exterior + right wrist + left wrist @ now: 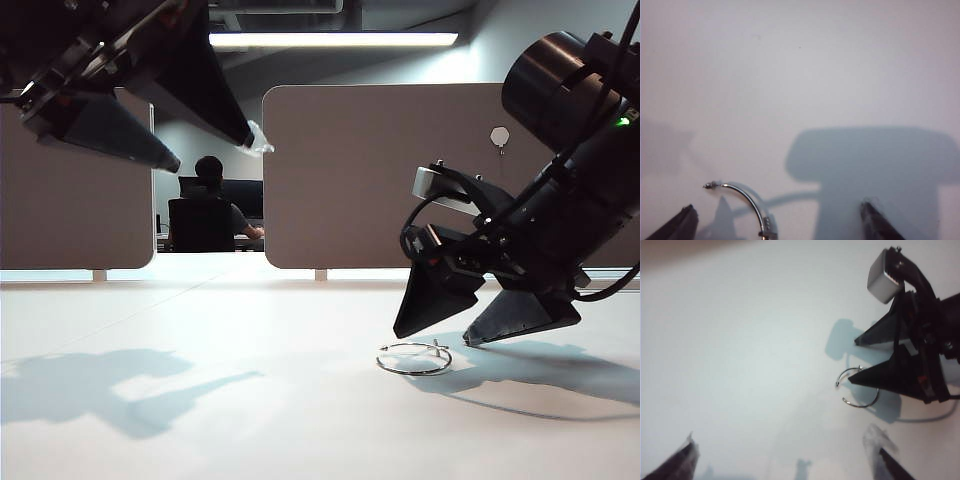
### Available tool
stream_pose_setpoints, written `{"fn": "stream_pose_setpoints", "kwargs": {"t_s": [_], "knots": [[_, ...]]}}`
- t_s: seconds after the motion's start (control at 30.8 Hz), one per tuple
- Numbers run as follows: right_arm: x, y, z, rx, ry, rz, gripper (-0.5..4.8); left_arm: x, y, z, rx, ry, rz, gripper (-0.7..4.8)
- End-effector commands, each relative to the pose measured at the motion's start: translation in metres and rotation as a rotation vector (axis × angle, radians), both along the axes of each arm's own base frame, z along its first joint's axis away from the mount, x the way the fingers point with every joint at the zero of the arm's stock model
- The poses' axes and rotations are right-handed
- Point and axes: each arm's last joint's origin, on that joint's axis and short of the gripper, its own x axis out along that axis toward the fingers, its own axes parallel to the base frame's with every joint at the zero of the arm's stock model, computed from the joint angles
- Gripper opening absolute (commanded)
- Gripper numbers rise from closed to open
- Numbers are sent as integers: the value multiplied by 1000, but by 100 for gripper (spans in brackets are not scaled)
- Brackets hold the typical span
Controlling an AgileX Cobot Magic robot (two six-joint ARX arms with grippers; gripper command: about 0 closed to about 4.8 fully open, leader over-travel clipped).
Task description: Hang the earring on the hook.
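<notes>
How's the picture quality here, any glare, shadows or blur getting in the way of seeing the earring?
Exterior view: bright ceiling light, hard arm shadows on the table, earring sharp below the open right gripper. Left wrist view: soft and washed out, open left gripper blurred. Right wrist view: earring partly cut off, big shadow beside it.

The earring [414, 358] is showing silver against the plain white desk [200, 420], at the lower middle of the exterior view. The hook [500, 137] is showing a pale grey head on a beige panel [380, 180] at upper right. The right gripper [484, 322] and the left gripper [215, 148] are showing black, the right one wearing a grey block [432, 184].
</notes>
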Motion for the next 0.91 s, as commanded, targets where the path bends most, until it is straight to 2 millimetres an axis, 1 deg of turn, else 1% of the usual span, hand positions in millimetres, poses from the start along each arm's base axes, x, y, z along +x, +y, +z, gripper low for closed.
{"fn": "stream_pose_setpoints", "kwargs": {"t_s": [0.03,0.39,0.62,0.68,0.72,0.81,0.85,0.88,0.91], "knots": [[-19,-10,-23,-122,231,-25,427,0,0,2,6,-4,0,479],[-34,-18,-30,-211,400,-24,427,0,0,2,6,-3,1,479],[-37,-19,-31,-235,417,-26,423,0,1,2,16,-11,24,479],[-37,-20,-31,-253,415,-33,353,0,1,2,16,-11,25,479],[-38,-19,-32,-262,415,-31,292,0,1,2,16,-11,25,479],[-39,-19,-32,-277,416,-11,132,0,1,2,16,-11,24,479],[-39,-19,-32,-281,415,-7,104,0,1,2,16,-11,24,479],[-39,-19,-32,-283,413,-7,92,0,1,2,16,-11,24,479],[-39,-19,-32,-281,412,-7,90,0,1,2,16,-11,24,479]]}}
